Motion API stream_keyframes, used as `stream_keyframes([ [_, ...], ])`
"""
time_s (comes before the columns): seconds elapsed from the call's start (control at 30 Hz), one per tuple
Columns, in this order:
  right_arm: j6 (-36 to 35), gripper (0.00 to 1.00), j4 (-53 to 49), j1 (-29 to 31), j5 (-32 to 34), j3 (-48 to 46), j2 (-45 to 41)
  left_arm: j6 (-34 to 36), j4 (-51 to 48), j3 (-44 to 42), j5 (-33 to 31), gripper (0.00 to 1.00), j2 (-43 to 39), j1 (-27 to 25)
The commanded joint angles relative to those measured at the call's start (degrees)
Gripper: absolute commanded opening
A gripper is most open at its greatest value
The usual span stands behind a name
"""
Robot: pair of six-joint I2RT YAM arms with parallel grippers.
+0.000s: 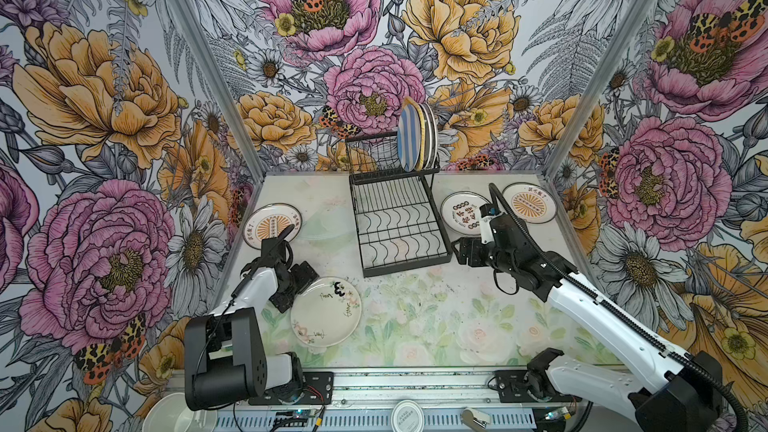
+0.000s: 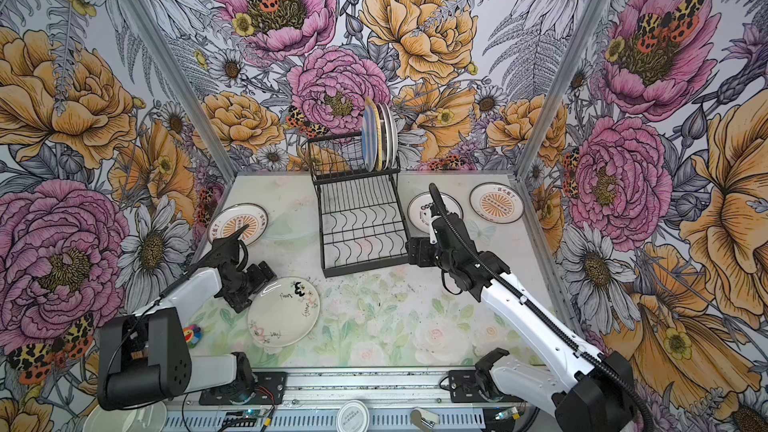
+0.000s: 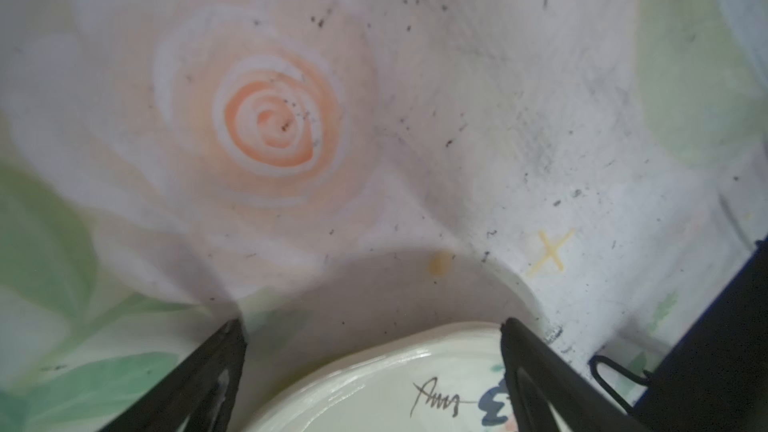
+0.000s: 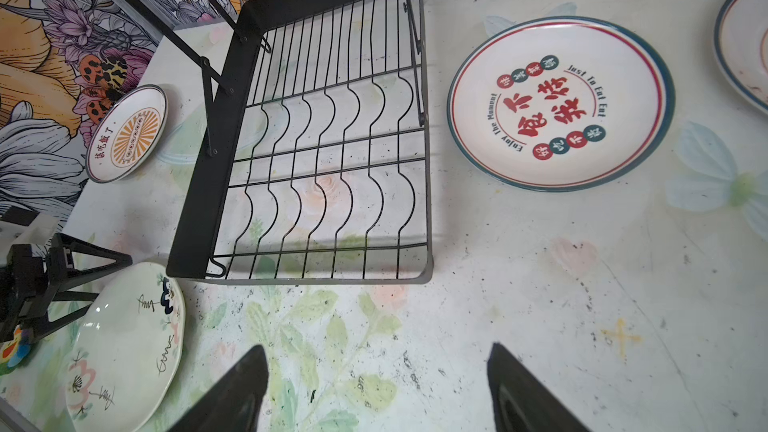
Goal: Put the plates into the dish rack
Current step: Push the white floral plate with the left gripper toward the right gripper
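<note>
At the back of the worktop point(image 1: 457, 317) stands the dish rack point(image 1: 405, 268), black wire, its raised upper tier holding a tight row of upright plates with the blue-striped plate point(image 1: 406, 139) foremost (those behind it show only as edges).

Four more plates lie flat on the worktop. A sunburst plate point(image 1: 272, 225) sits left of the rack by the wall. The lettered plate point(image 4: 561, 103), with red characters and a teal rim, lies just beside the rack's right side. A second sunburst plate point(image 1: 528, 202) is farther right, near the back corner. The floral plate point(image 1: 326, 311) lies toward the front left.

The left end effector point(image 3: 370, 322) sits at the floral plate's rim with its jaws spread wide. In the left wrist view the rim lies between the fingers point(image 3: 540, 367), one of them crossing over the plate's edge, and nothing is clamped.

The right end effector point(image 4: 378, 347) hangs near the rack's front right corner, above bare worktop. Its jaws are well apart and it holds nothing.
</note>
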Motion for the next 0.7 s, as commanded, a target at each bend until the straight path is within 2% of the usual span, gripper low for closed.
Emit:
stream_keyframes([
  [0.0, 0.44, 0.83, 1.23, -0.45, 0.38, -0.47, -1.70, -0.08, 1.59, -0.60, 3.63, 0.96, -0.14, -2.68],
  [0.23, 0.50, 0.83, 1.24, -0.69, 0.18, -0.86, -2.22, -2.15, 1.63, -1.63, 5.87, 0.94, -1.05, -9.25],
  [0.47, 0.67, 0.83, 1.26, -0.70, -0.05, -1.01, -2.14, -9.84, 2.29, -4.98, 4.62, 0.93, -4.72, -17.32],
  [0.67, 0.53, 0.83, 1.34, -0.74, -0.40, -0.62, -1.29, -15.60, 6.57, -6.87, 6.57, 0.93, -5.97, -23.56],
])
